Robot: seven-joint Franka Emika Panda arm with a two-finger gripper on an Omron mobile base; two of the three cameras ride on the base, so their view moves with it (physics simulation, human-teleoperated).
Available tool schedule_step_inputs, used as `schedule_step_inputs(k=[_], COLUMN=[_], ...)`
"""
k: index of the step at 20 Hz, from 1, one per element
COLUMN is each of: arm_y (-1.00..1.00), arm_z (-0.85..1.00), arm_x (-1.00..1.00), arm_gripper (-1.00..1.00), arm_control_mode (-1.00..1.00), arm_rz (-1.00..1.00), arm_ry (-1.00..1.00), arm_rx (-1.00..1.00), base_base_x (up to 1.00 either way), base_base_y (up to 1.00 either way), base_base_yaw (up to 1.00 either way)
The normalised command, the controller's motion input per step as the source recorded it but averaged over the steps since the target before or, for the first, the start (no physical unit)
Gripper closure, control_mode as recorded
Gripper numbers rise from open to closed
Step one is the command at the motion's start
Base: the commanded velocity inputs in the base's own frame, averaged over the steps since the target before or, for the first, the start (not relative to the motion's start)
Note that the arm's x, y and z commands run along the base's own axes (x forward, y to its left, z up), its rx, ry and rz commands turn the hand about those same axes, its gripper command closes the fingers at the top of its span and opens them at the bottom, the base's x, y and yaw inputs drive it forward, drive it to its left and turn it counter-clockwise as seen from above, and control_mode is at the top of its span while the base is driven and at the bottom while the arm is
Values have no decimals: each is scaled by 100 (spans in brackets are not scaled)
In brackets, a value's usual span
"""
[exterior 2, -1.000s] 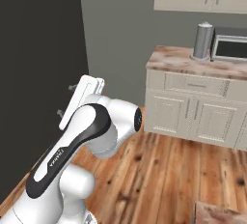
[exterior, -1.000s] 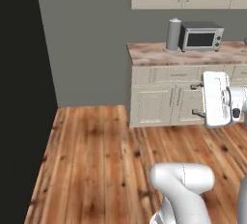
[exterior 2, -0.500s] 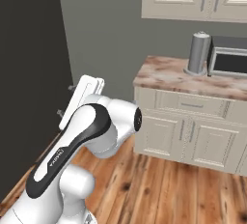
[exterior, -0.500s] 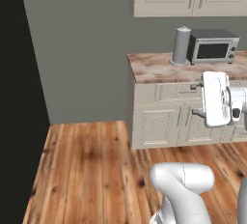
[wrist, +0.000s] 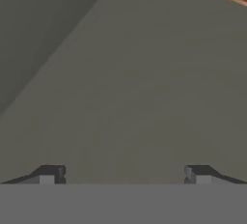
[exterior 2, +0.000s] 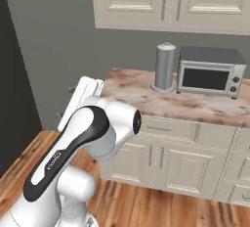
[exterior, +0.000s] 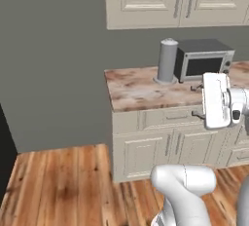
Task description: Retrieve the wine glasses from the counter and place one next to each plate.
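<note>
The counter (exterior: 141, 91) (exterior 2: 185, 104) is a brown-and-pink marbled top over cream panelled drawers and doors, standing against the grey wall. The wine glasses and the plates are out of view. My gripper (exterior: 196, 102) (exterior 2: 66, 104) is held up in front of the base, level with the counter's front edge and apart from it. In the hand view the gripper (wrist: 124, 175) is open, with nothing between its fingertips (wrist: 48, 174) and the grey wall ahead.
A silver microwave (exterior: 202, 64) (exterior 2: 210, 77) and a tall grey cylinder (exterior: 167, 62) (exterior 2: 165, 67) stand on the counter. Cream wall cabinets (exterior: 175, 1) hang above. Wooden floor (exterior: 58, 186) spreads to the left, with a dark opening (exterior 2: 14, 89) at the far left.
The whole picture has shifted: the base has driven closer to the counter, which now looks larger and nearer. The arm keeps its pose and the gripper stays open.
</note>
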Motion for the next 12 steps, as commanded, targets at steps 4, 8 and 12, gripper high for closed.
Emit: schedule_step_inputs(k=[4, 8, 12], arm_y=[0, 0, 0], arm_z=[0, 0, 0], arm_x=[0, 0, 0], arm_gripper=[-100, -100, -100], arm_control_mode=[100, 100, 100], arm_rz=[0, 0, 0], arm_ry=[0, 0, 0], arm_rx=[0, 0, 0], base_base_x=[67, 41, 35], base_base_y=[-100, -100, -100], base_base_yaw=[-29, -26, -23])
